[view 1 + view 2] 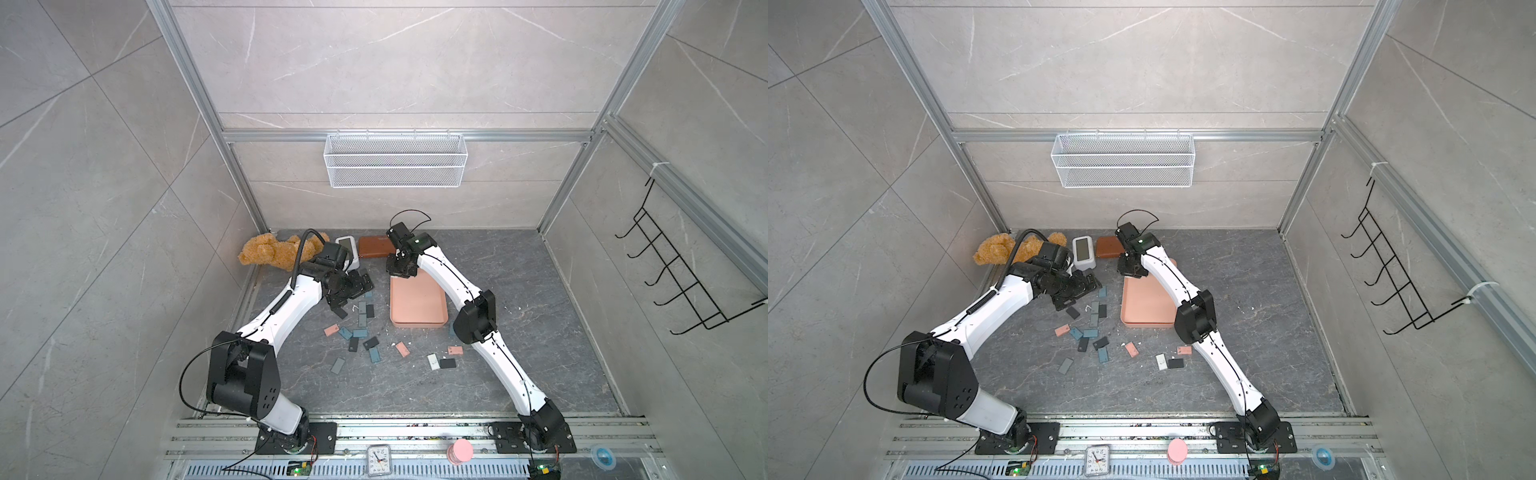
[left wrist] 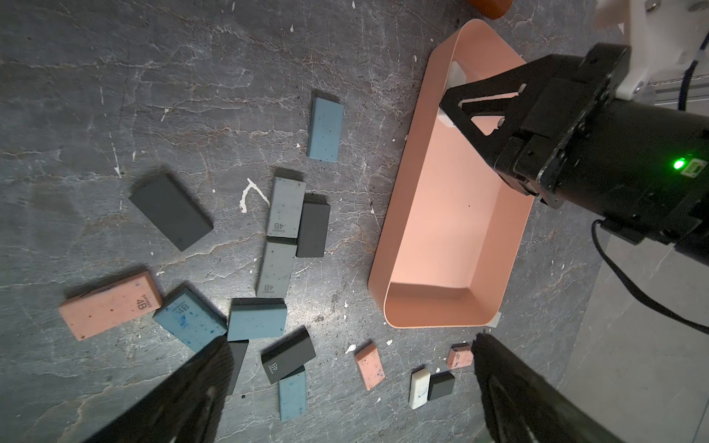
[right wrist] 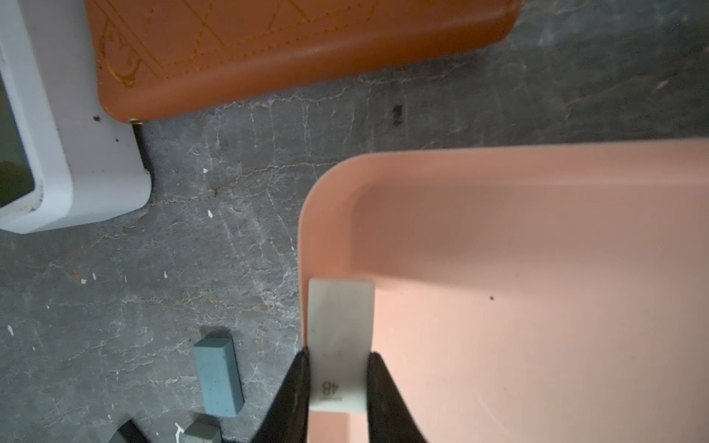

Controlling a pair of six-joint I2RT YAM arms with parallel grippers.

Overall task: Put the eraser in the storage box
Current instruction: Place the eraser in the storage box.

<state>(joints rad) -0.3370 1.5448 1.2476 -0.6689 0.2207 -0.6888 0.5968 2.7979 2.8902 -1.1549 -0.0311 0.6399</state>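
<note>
At the far left of the dark tabletop (image 1: 519,332) a tan plush bear (image 1: 270,251) lies by the back wall. The left gripper (image 2: 352,339) hovers just beside it with its fingers spread wide apart and nothing between them. Under it and toward the middle, loose erasers (image 2: 257,318) in blue, grey, black, pink and white lie scattered flat on the tabletop. A white digital clock (image 1: 1083,251) and a flat brown case (image 3: 287,50) sit at the back. Right of these, the right gripper (image 3: 338,354) has its fingers clamped on the white eraser (image 3: 339,318). It holds the eraser inside the storage box (image 1: 415,303), close against the wall at the corner nearest the brown case. Whether the eraser touches the box floor cannot be told.
</note>
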